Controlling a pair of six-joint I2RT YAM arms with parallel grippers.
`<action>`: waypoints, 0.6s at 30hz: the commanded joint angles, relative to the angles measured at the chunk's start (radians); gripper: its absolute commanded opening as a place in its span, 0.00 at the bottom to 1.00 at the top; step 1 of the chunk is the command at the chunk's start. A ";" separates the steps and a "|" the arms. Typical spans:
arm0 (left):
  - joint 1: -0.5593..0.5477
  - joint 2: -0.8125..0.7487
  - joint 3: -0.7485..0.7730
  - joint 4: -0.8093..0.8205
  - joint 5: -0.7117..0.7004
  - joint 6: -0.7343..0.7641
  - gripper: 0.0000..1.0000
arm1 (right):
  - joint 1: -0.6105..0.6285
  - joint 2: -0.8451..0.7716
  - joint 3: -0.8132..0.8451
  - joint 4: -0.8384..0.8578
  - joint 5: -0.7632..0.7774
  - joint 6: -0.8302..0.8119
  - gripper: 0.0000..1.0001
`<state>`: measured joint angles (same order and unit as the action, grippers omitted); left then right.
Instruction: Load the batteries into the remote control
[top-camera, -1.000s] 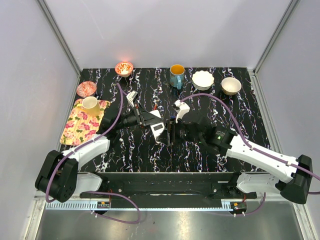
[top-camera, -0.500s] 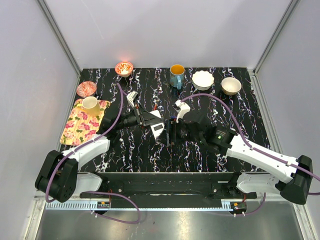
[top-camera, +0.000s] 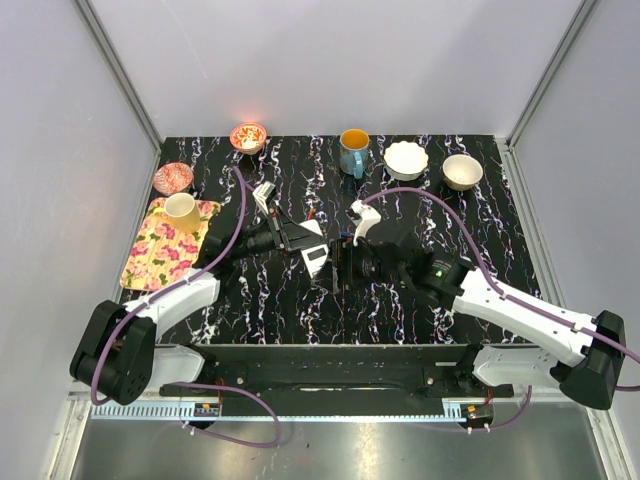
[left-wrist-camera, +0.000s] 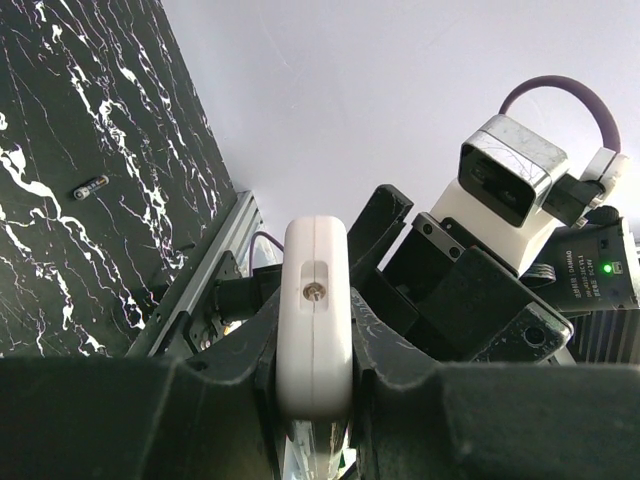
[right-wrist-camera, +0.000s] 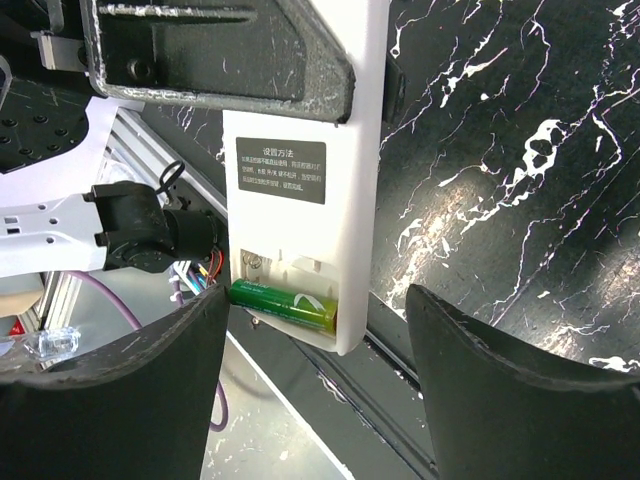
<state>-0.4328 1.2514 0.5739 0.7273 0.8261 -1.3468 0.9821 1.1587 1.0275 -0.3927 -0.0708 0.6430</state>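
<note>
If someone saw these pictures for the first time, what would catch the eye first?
Over the middle of the black table, the left gripper clamps the white remote control by its front and back faces. In the right wrist view, its open compartment holds one green battery, framed by the open right gripper. A flowered tray brightens the left of the top view.

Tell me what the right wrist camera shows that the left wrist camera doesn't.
Only the right wrist view: the remote's open back compartment, a green battery seated in one slot, the other slot empty, and the open right claw facing it. Only the left wrist view: the remote's narrow end edge and a loose battery lying on the table. Both: the remote clamped in the left claw, above the black marbled table.
</note>
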 joint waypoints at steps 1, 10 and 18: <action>-0.001 -0.030 0.041 0.027 -0.016 0.012 0.00 | -0.010 -0.027 0.008 0.014 -0.023 0.012 0.78; 0.000 -0.020 0.038 0.001 -0.027 0.049 0.00 | -0.013 -0.053 0.036 0.037 -0.027 0.035 0.84; -0.001 -0.029 0.003 0.044 -0.088 0.046 0.00 | -0.023 -0.151 -0.055 0.090 0.107 0.147 0.84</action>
<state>-0.4328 1.2514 0.5739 0.6830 0.7963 -1.3056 0.9710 1.0641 1.0229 -0.3702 -0.0612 0.7071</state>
